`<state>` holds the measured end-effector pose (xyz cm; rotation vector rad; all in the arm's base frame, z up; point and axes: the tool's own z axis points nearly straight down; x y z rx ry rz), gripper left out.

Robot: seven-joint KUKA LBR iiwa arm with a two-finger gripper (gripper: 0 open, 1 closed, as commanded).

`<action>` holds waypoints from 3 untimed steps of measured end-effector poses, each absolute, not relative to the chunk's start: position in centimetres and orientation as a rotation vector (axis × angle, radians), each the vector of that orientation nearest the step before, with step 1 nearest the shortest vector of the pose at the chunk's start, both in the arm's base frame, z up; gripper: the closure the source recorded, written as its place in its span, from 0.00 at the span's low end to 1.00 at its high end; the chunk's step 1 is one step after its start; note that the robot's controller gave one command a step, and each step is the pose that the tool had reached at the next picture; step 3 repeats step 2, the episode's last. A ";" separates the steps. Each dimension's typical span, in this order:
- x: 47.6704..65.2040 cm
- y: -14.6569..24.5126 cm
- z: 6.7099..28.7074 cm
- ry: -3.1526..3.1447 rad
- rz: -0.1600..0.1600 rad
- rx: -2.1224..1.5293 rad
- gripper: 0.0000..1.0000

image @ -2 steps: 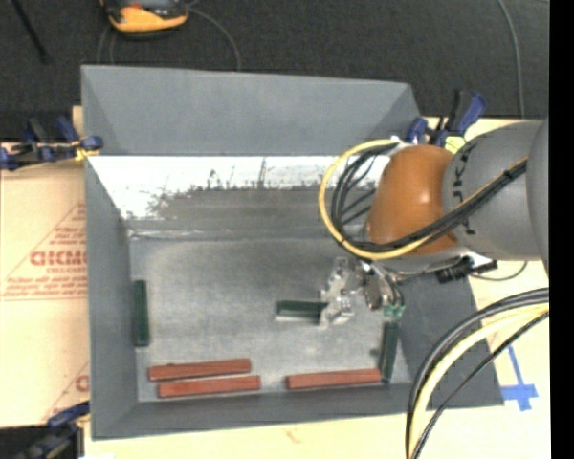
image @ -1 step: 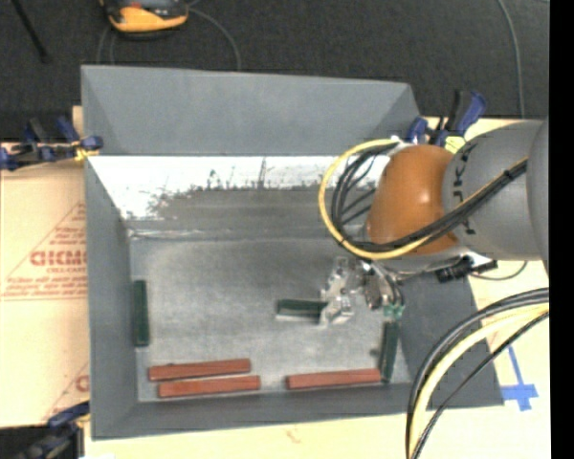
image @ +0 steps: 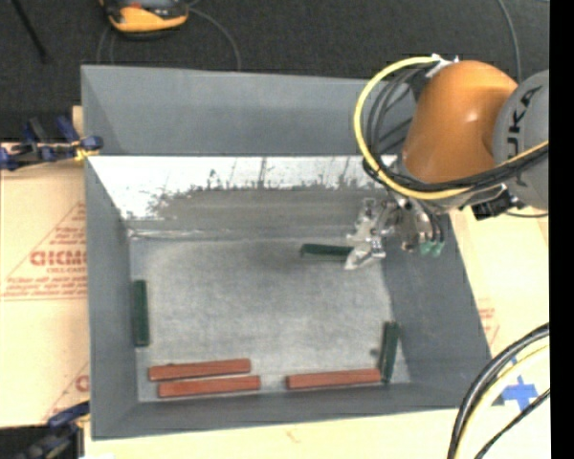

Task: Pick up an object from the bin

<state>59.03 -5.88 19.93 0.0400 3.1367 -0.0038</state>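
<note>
**As Found: Gripper at a Dark Green Bar, Upper Right of the Bin Floor**

Where the arm (image: 521, 132) enters from the right edge of the frame, a smooth, glossy orange cover (image: 454, 118) sits over its wrist, ringed by looped yellow and black cables (image: 364, 113). Below the cover the pale metal gripper (image: 368, 245) hangs at the upper right of the bin floor, close to the far wall.

A short, slim, dark green bar (image: 323, 251) lies level just left of the gripper, and its right end meets the gripper's tip. It cannot be determined whether the gripper is open or closed, or whether it has hold of this bar.

Other contents, all well apart from the gripper:
- A second green bar (image: 139, 314) runs lengthwise along the left wall.
- A third green bar (image: 389, 350) sits tilted in the lower right corner.
- Three flat reddish-brown bars lie along the near wall. Two of them, the upper (image: 199, 369) and the lower (image: 209, 384), are side by side at lower left. The third (image: 333, 381) is at lower right, its end near the tilted green bar.

The bin (image: 220, 113) is grey sheet metal with sloping walls. Its floor is matt and scuffed. The far wall carries a bright, scratched band with dark flecks.

Outside the bin the ground is dark and finely textured. An orange-and-black handheld device (image: 143, 3) lies at upper left with a thin cable trailing from it.
</note>
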 end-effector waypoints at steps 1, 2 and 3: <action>59.0 -5.9 19.9 3.137 -0.004 0.039 1.00; 59.3 -7.2 23.3 3.142 -0.001 -0.075 1.00; 59.3 -7.2 23.3 3.142 -0.001 -0.075 1.00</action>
